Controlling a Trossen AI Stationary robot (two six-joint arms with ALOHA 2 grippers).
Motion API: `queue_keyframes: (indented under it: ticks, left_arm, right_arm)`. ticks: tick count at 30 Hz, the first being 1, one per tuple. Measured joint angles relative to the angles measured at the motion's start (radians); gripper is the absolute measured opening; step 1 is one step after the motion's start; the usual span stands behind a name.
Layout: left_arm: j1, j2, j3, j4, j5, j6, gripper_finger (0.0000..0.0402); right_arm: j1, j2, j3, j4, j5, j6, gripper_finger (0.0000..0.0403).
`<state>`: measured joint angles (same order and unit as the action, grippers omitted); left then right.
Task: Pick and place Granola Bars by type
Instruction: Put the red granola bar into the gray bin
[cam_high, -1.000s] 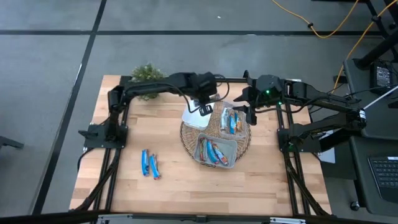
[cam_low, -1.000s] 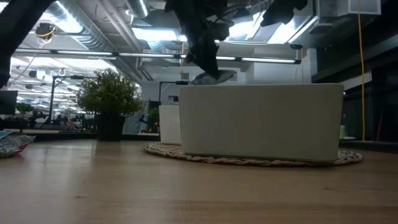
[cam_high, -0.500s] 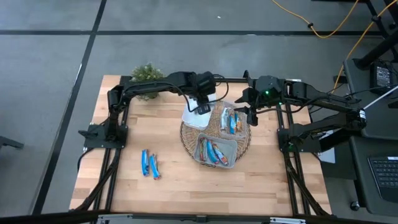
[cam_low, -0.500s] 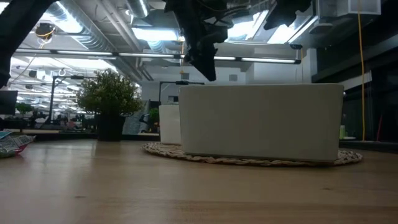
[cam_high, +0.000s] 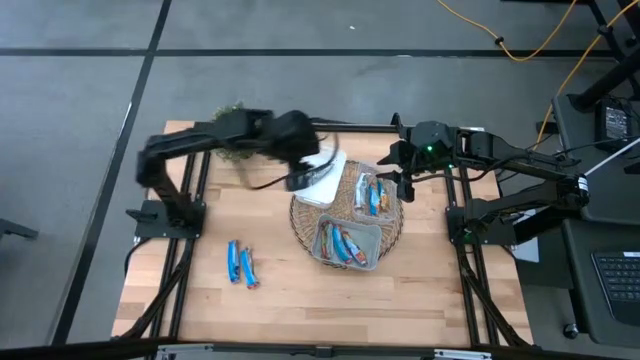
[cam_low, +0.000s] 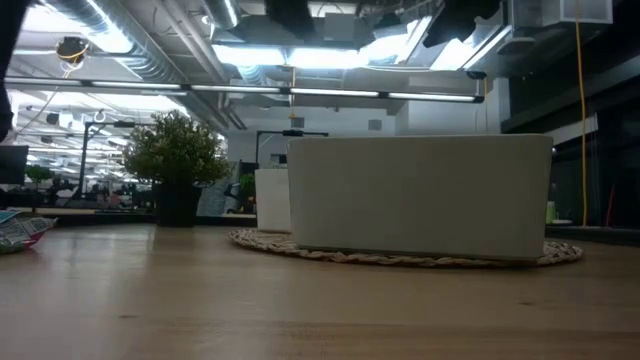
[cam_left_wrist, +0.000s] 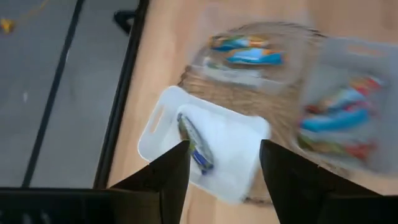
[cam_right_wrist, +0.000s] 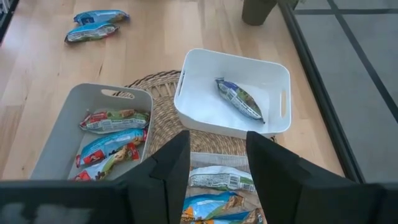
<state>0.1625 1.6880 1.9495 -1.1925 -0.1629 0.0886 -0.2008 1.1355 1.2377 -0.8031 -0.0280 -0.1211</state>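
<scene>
A green-and-silver granola bar (cam_right_wrist: 239, 99) lies flat in the white tray (cam_right_wrist: 273, 127) on the woven mat (cam_high: 345, 215). More bars lie in the grey tray (cam_high: 348, 243) and in the clear tray (cam_high: 372, 193). Two blue bars (cam_high: 240, 263) lie on the table near its left front. My left gripper (cam_left_wrist: 221, 162) hovers open above the white tray's left side, with nothing between its fingers. My right gripper (cam_right_wrist: 214, 165) hangs open over the mat's far right, also with nothing in it.
A potted plant (cam_high: 232, 115) stands at the far left, partly behind my left arm. Bare wood lies left of and in front of the mat. Black frame rails (cam_high: 180, 250) run along the table's left and right sides.
My left gripper has opened and let go of the silvery bar, which has dropped into the white tray. It has then risen to the top edge of the low view and swung toward the table's left edge.
</scene>
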Motion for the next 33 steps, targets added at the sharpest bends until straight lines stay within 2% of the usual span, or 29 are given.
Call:
queue_keyframes:
  ticks: [5,10,16,20,24,28,33]
  left_arm:
    - [-0.124,-0.118,0.000,-0.181,0.027,0.036,0.0180]
    - [-0.267,-0.170,-0.001,-0.377,0.027,-0.062,0.0180]
    - [-0.368,-0.165,-0.017,-0.376,0.045,-0.111,0.0180]
    - [-0.442,-0.160,-0.141,-0.377,0.056,-0.102,0.0180]
    - [-0.540,-0.170,-0.340,-0.371,0.057,-0.093,0.0180]
    - [-0.648,-0.170,-0.515,-0.289,0.053,-0.083,0.0180]
    - [-0.755,-0.169,-0.633,-0.171,0.059,-0.034,0.0180]
  right_arm:
    - [0.000,0.000,0.000,0.002,0.000,0.002,0.0160]
    - [0.000,0.000,0.000,0.007,0.000,0.001,0.0160]
    - [0.000,0.000,0.000,0.031,0.000,-0.014,0.0160]
    - [0.000,0.000,0.000,0.031,0.000,-0.014,0.0160]
    - [0.000,0.000,0.000,0.031,0.000,-0.014,0.0160]
    - [0.000,0.000,0.000,0.031,0.000,-0.014,0.0160]
    - [0.000,0.000,0.000,0.028,-0.001,-0.015,0.0160]
